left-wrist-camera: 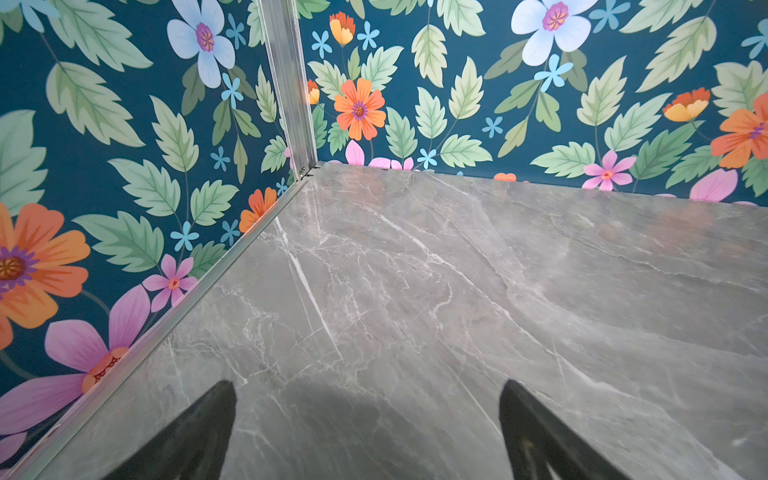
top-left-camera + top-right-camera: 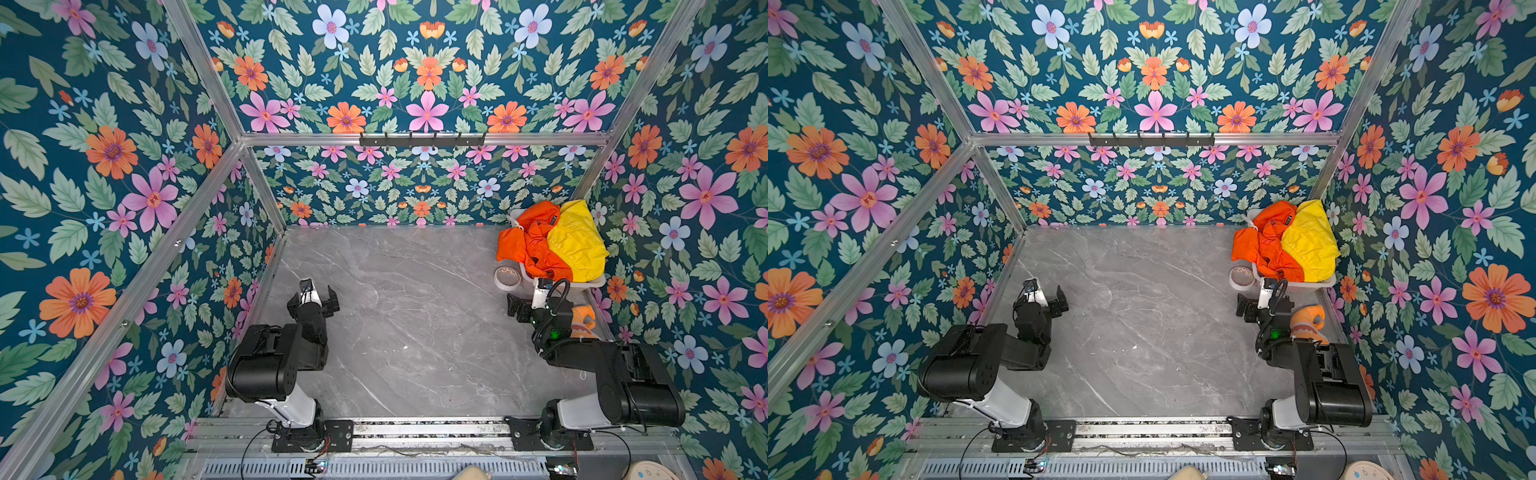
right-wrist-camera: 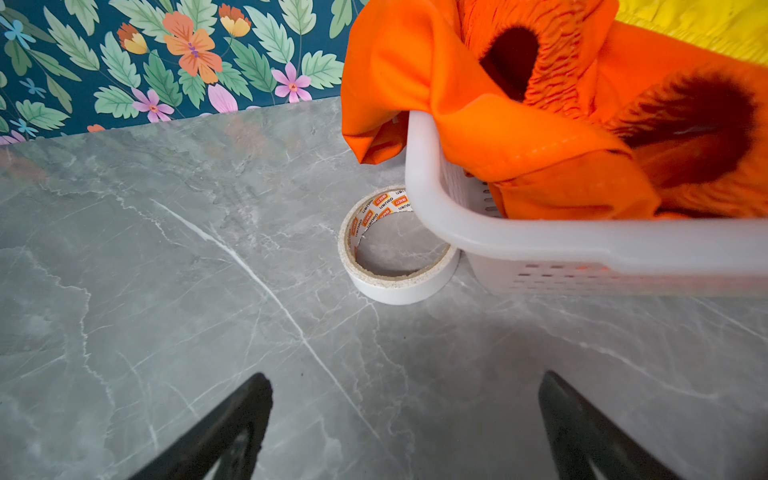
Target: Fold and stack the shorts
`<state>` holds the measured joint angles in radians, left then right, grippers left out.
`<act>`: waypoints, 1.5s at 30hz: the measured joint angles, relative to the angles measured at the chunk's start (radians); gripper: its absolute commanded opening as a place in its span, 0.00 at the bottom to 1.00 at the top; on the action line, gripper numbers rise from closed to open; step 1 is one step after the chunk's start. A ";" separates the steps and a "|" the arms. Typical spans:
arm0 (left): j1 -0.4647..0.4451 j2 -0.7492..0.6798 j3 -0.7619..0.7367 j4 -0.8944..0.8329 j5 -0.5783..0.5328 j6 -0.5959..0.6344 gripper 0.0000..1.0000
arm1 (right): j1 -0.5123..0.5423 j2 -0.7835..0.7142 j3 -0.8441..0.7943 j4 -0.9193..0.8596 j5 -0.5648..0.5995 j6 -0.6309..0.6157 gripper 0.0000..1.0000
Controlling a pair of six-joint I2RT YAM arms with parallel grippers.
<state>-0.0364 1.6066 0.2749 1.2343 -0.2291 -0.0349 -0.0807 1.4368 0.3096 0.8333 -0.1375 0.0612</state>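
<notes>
**Opening step: nothing lifted yet**

Left end effector [image 2: 313,300] and right end effector [image 3: 404,386] both gape wide, empty. Orange shorts [image 2: 528,245] and yellow shorts [image 2: 577,241] lie heaped in the basket [image 2: 590,283], at 2 o'clock on the desk [image 2: 415,311]. Suggest the right pinches the orange flap overhanging the rim, clear of the tape roll [image 3: 395,286].

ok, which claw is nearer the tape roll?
Right. The right claw sits just short of the tape roll by the basket; the left claw is across the table near the left wall.
</notes>
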 measured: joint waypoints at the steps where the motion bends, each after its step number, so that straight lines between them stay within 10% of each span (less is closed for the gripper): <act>1: 0.000 0.000 0.000 0.000 0.000 0.000 1.00 | 0.000 0.000 0.000 0.000 0.000 0.000 0.99; 15: 0.000 -0.004 -0.004 0.000 0.001 0.000 0.98 | 0.000 -0.009 0.006 -0.014 0.000 0.000 0.99; 27: -0.004 -0.510 0.208 -0.501 0.131 -0.069 0.85 | 0.001 -0.411 0.470 -0.753 0.027 0.090 0.99; 45: -0.011 -0.361 0.446 -0.921 0.410 -0.246 0.81 | -0.008 0.440 1.547 -1.619 0.141 0.090 0.99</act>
<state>-0.0479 1.2453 0.7212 0.3134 0.1814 -0.2806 -0.0887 1.8771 1.8561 -0.7856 0.0036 0.1509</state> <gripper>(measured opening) 0.811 0.993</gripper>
